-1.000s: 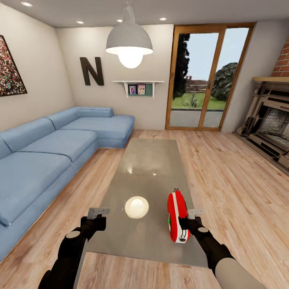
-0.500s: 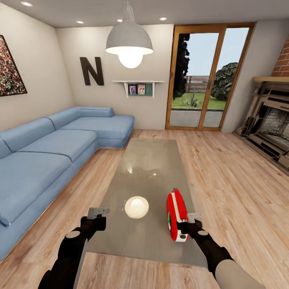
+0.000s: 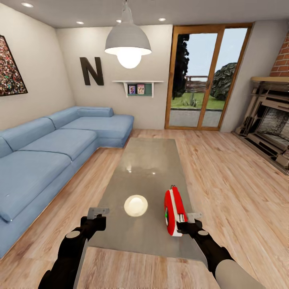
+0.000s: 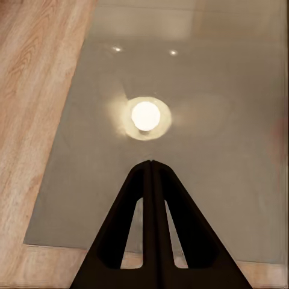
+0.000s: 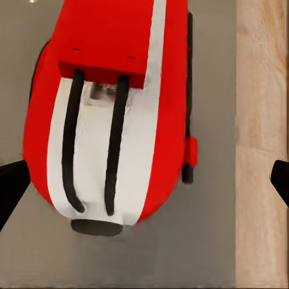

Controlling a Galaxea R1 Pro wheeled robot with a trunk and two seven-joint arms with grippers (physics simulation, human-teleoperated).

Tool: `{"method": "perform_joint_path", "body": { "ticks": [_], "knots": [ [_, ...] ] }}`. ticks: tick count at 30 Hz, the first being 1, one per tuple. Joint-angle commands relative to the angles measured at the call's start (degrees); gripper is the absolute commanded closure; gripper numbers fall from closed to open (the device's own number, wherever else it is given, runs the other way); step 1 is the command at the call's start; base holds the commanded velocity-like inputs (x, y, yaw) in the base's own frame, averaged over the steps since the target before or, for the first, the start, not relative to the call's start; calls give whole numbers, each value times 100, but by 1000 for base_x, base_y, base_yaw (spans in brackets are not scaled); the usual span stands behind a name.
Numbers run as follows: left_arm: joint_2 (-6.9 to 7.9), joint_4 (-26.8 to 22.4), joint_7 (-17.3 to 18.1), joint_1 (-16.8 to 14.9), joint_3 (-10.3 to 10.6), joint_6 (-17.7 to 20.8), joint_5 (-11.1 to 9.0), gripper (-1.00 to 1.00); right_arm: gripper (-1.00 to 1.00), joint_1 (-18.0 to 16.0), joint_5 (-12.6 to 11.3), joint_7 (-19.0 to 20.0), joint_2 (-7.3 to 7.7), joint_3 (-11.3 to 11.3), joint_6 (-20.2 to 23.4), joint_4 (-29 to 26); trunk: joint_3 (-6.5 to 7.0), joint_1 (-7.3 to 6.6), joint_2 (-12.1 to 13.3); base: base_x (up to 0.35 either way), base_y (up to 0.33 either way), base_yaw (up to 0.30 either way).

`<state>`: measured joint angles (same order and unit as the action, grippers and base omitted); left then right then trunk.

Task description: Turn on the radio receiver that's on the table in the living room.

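backing away from the switch. slim bright-red rounded radio receiver [image 3: 174, 212] standing at 5 o'clock on glossy grey surface [image 3: 144, 172]; right end effector [image 3: 187, 224] spread wide just beside it; left end effector [image 4: 150, 180] pinched closed, idle. next: keep backing away.

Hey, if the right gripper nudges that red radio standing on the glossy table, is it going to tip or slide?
The radio stands on a narrow edge, tall and slim, so a sideways nudge would probably tip it. The table top looks glossy and mirrors the lamp, so it may slide easily. Its hard-looking shell should stay stiff between the right gripper fingers.
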<state>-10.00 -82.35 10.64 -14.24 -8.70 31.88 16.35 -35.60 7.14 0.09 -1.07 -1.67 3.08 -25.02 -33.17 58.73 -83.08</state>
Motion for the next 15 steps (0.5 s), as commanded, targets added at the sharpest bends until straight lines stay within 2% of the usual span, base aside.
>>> {"method": "perform_joint_path", "body": {
  "ticks": [1,15],
  "knots": [
    [0,0,0,0,1,-1,0,100,-100,0,2,0,-1,0,0,-1,0,0,0,-280,-177,0],
    [0,3,2,0,9,-6,0,100,-100,0,6,0,1,0,0,-2,0,0,0,-290,-191,0]
  ]
}}
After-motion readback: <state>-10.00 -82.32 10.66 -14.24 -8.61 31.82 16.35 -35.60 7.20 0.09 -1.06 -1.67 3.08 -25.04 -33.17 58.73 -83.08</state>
